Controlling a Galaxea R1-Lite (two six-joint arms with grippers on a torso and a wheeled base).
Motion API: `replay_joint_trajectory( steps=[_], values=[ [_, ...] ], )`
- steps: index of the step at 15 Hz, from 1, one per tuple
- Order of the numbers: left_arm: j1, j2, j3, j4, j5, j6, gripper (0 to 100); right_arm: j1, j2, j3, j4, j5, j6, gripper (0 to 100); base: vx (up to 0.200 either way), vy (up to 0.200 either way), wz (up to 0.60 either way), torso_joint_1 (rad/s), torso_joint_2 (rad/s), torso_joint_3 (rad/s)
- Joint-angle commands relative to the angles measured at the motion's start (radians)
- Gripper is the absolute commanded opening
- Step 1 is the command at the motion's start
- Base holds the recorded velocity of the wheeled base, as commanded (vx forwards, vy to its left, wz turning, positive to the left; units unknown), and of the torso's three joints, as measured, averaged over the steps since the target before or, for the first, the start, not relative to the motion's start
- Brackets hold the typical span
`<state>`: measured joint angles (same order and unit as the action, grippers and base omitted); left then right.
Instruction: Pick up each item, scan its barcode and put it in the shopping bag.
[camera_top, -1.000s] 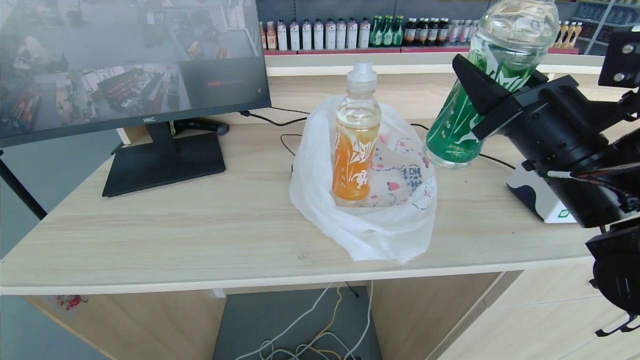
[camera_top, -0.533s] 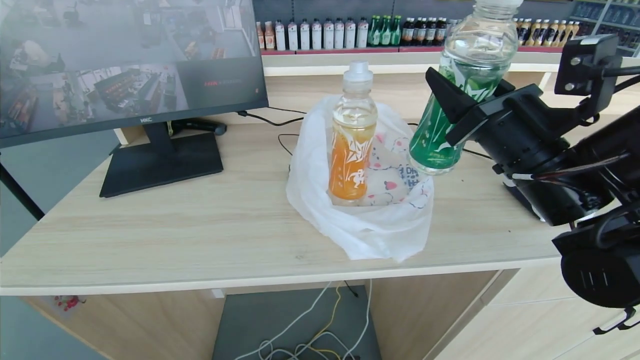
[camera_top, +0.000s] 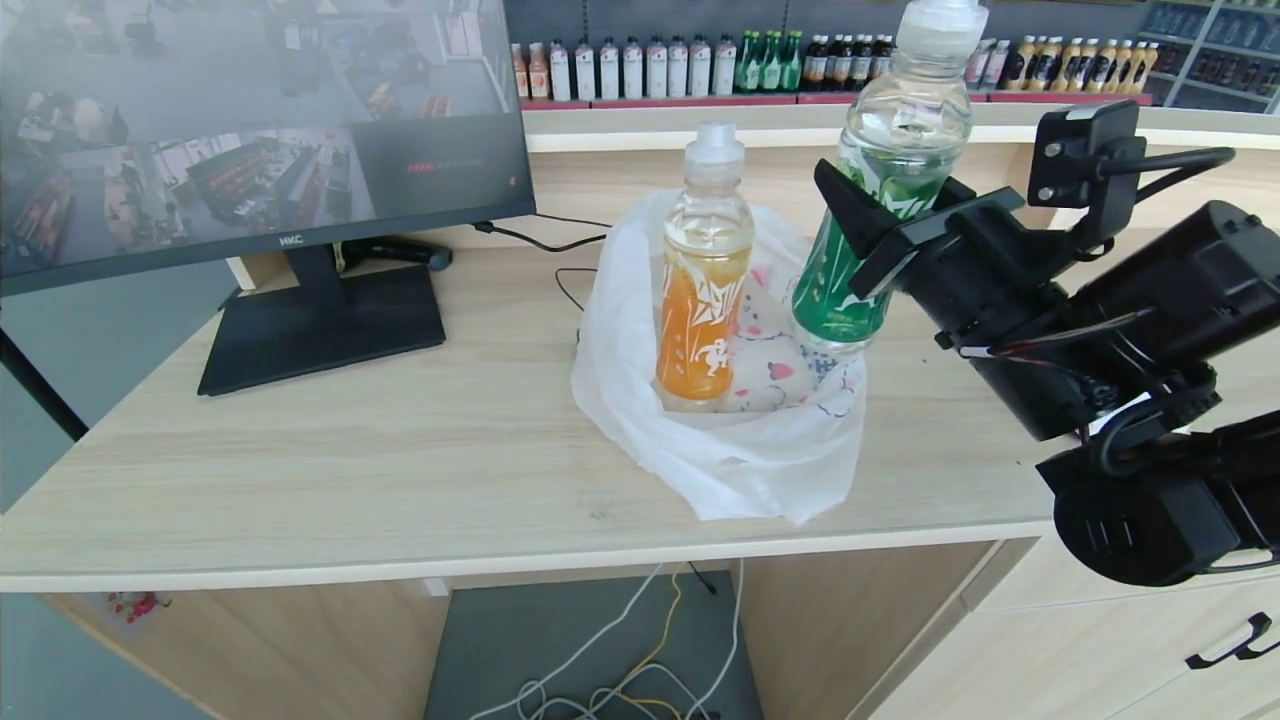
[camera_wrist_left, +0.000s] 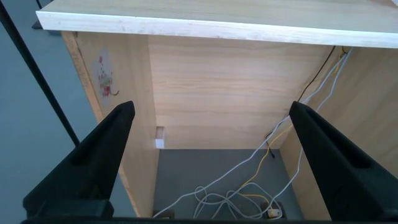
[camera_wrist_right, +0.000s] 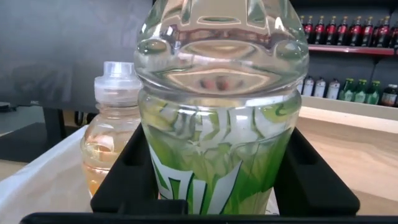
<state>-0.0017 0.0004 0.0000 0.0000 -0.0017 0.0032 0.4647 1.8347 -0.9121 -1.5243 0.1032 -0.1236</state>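
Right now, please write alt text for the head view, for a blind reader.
The right tool holds a tilted green bottle at the rim of the open white shopping bag, where an orange bottle stands. The bag sits on a wooden counter beside a monitor.

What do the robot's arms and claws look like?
The right arm is black, thick and rounded, with thin red and white wires running along it. The right gripper and left gripper each have two black, flat, wedge-shaped fingers.
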Motion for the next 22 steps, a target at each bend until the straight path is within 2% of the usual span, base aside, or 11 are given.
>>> replay_joint_trajectory(
  steps=[1, 10, 22],
  values=[
    [0.0, 0.0, 0.0, 0.0, 0.0, 0.0, 100, 0.003, 0.032, -0.007, 0.001, 0.004, -0.001, 0, 0.0, 0.0, 0.0, 0.0, 0.0, 0.0],
    [0.0, 0.0, 0.0, 0.0, 0.002, -0.002, 100, -0.023, 0.192, -0.085, 0.001, 0.004, 0.027, 0, 0.0, 0.0, 0.0, 0.0, 0.0, 0.0],
    [0.0, 0.0, 0.0, 0.0, 0.0, -0.002, 100, -0.037, 0.219, -0.086, 0.001, 0.006, 0.027, 0, 0.0, 0.0, 0.0, 0.0, 0.0, 0.0]
  ],
)
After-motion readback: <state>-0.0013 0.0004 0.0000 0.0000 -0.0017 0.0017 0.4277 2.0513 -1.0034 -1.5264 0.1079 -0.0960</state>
